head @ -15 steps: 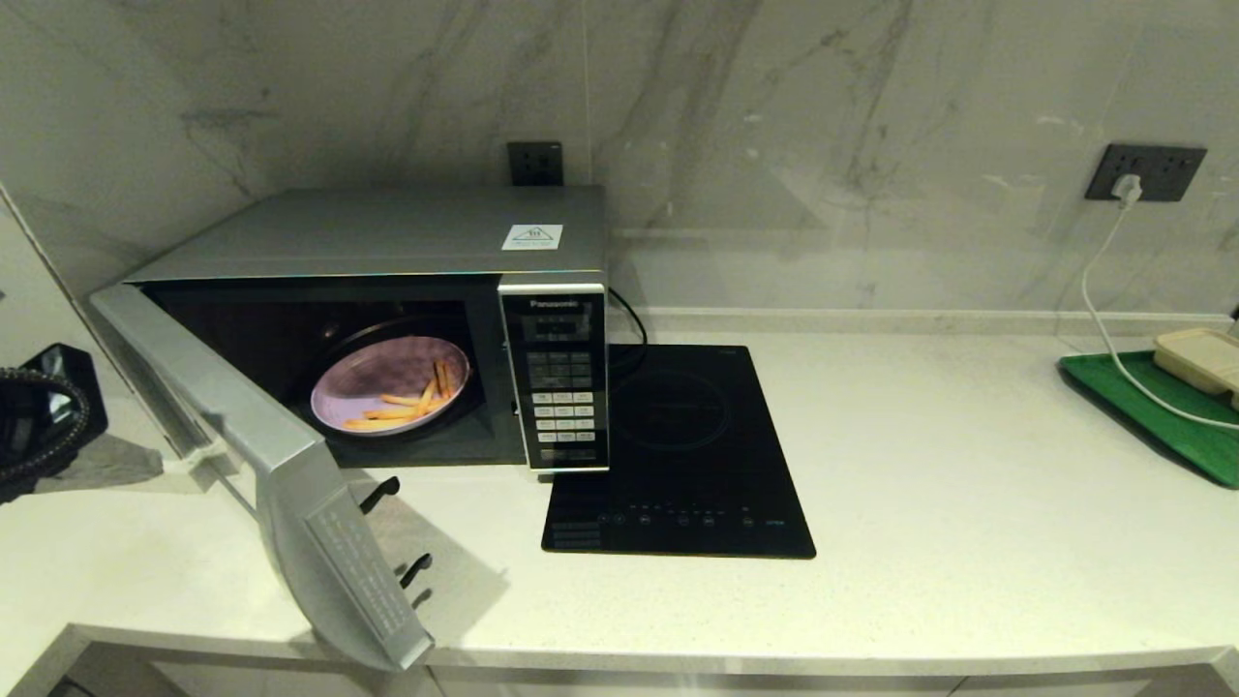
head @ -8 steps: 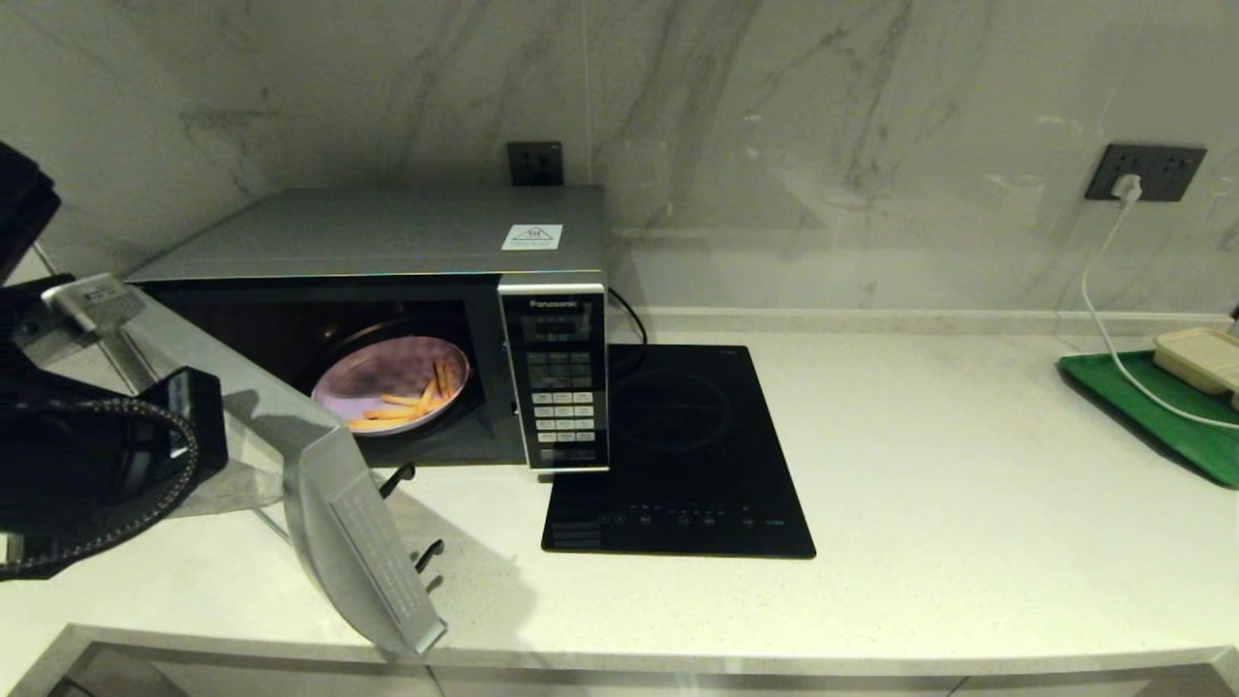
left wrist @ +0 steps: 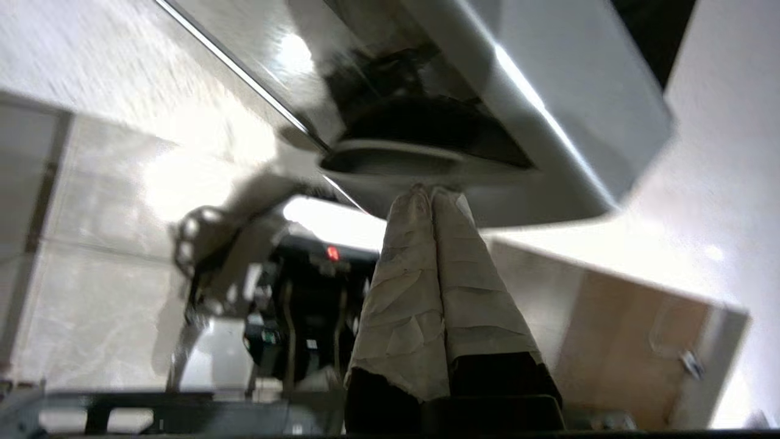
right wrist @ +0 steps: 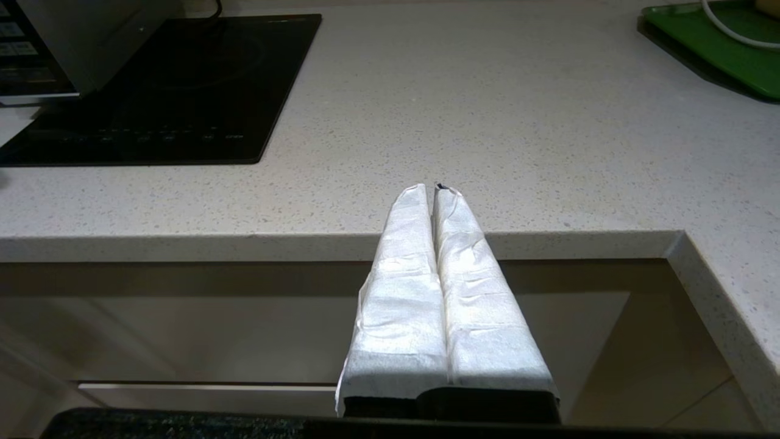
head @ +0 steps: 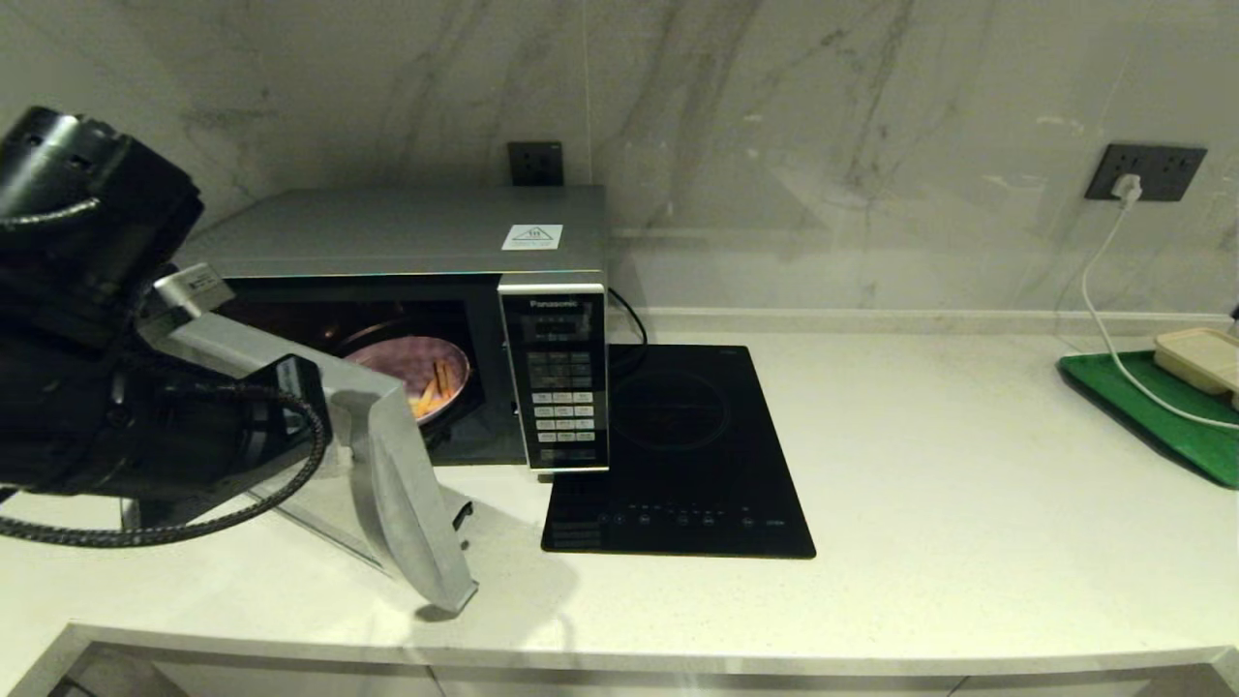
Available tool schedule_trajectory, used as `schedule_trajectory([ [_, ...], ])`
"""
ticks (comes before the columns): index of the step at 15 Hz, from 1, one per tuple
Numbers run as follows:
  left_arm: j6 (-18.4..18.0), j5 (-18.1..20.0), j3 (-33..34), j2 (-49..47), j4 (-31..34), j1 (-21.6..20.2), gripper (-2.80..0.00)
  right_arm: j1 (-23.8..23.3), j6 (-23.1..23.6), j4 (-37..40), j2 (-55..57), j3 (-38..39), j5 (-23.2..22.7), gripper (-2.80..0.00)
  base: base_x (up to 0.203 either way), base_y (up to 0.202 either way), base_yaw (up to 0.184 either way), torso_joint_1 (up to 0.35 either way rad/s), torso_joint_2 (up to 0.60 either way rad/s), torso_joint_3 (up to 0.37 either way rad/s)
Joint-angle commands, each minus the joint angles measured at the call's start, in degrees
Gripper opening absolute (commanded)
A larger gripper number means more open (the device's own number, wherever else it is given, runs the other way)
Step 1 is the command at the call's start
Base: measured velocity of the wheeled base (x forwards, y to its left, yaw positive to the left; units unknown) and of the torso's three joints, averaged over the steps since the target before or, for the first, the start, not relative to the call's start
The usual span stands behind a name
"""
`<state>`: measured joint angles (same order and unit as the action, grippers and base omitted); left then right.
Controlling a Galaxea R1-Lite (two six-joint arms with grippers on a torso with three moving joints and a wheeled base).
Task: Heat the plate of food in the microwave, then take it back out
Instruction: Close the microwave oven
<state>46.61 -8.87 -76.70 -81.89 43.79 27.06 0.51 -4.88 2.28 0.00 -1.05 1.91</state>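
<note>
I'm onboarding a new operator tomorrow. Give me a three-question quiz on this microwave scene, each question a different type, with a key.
1. True or false: the microwave door is fully shut.
2. Which claw's closed tips sit at the door? A) left B) right C) both
3. Fill in: the plate of food is ____ the microwave.

Key
1. False: the door stands partly open.
2. A: the left claw is shut, tips at the door; the right claw is shut too, at the counter edge, away from the door.
3. inside
</note>
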Motion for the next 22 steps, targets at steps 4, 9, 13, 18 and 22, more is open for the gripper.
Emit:
schedule_trajectory([
  [4,-0.19,-6.96,-0.01,-8.49,-9.01,-0.34,-2.8,0.02,-0.05,0.01,0.0,-0.01,0.03,-2.8,0.0,0.0,0.0,0.0,0.0,0.0],
  [9,-1.92,-6.95,-0.39,-9.97,-15.75,3.22,-2.8,0.02,-0.03,0.01,0.0,-0.01,0.03,-2.8,0.0,0.0,0.0,0.0,0.0,0.0],
  [13,-2.72,-6.87,-3.62,-10.29,-15.84,3.61,-2.8,0.02,-0.05,0.01,0.0,-0.01,0.01,-2.8,0.0,0.0,0.0,0.0,0.0,0.0],
  [18,-4.0,-7.37,-5.01,-13.31,-20.57,3.27,-2.8,0.02,-0.05,0.01,0.0,-0.01,0.03,-2.8,0.0,0.0,0.0,0.0,0.0,0.0],
  [22,-6.63,-7.39,-5.3,-15.17,-26.18,3.26,-2.8,0.02,-0.05,0.01,0.0,-0.01,0.03,-2.8,0.0,0.0,0.0,0.0,0.0,0.0],
])
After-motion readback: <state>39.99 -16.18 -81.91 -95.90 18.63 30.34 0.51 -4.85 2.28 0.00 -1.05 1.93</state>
